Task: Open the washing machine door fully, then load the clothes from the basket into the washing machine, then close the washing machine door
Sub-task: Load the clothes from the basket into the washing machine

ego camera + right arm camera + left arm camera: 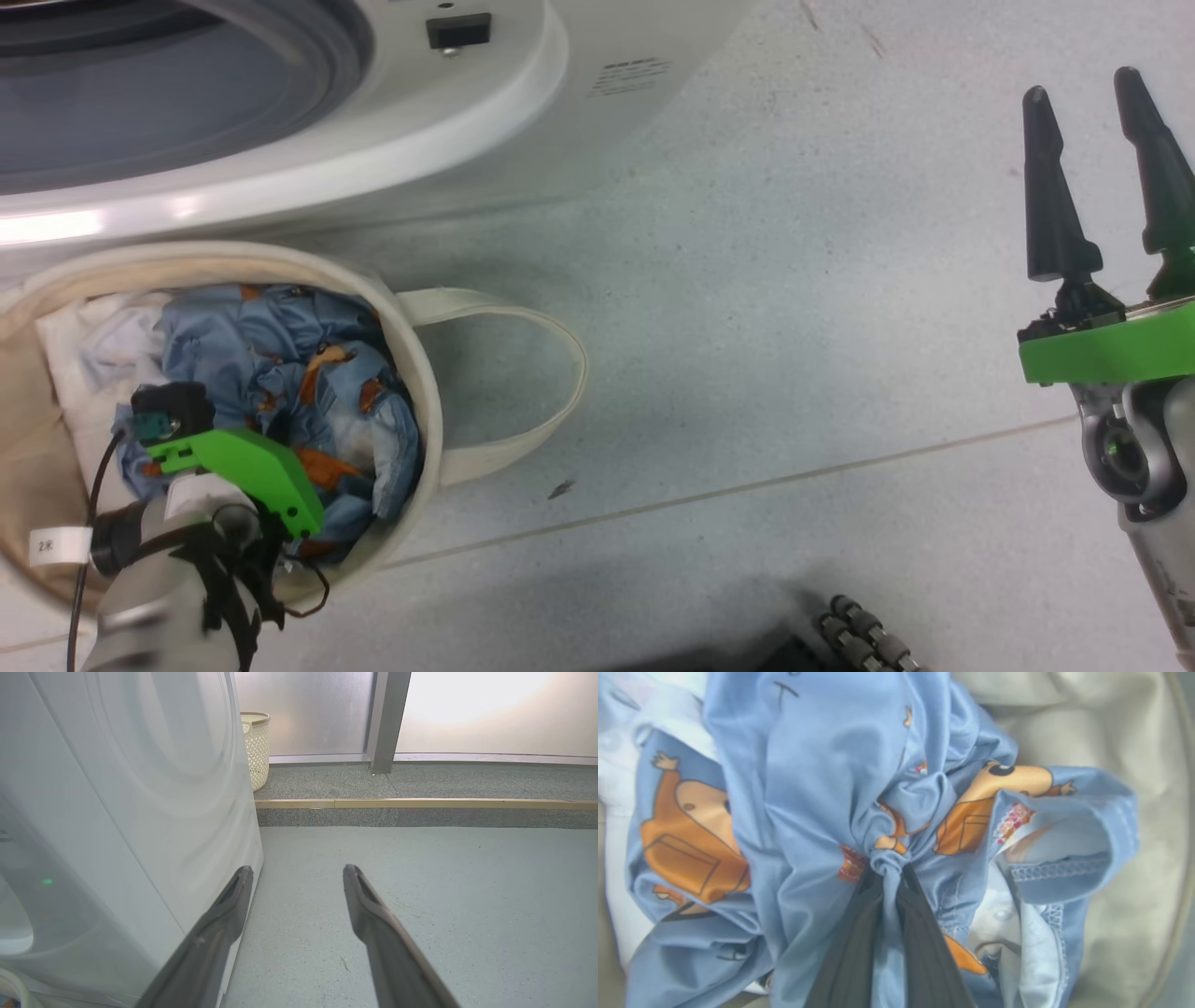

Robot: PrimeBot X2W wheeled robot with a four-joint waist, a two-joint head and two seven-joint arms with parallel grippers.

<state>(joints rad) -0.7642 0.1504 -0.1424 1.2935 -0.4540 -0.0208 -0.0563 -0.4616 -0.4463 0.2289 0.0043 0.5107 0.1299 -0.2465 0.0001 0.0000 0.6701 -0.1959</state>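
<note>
The cream basket [416, 373] sits on the floor below the washing machine [485, 103], whose grey-rimmed opening [313, 56] stands uncovered. The washing machine door is out of view. Inside the basket lie the light blue clothes [280, 345] with orange patches, next to a white cloth [84, 355]. My left arm reaches down into the basket. In the left wrist view my left gripper [888, 870] is shut on a bunched fold of the clothes [822, 779]. My right gripper [1081, 86] hovers open over bare floor at the right, and beside the machine's white side [117, 812] in its own wrist view.
One loop handle [560, 373] of the basket lies on the floor towards the right. A cream perforated bin [256, 749] stands behind the machine, by a raised step with a wooden edge [420, 803]. Dark parts of my base [859, 635] show at the bottom.
</note>
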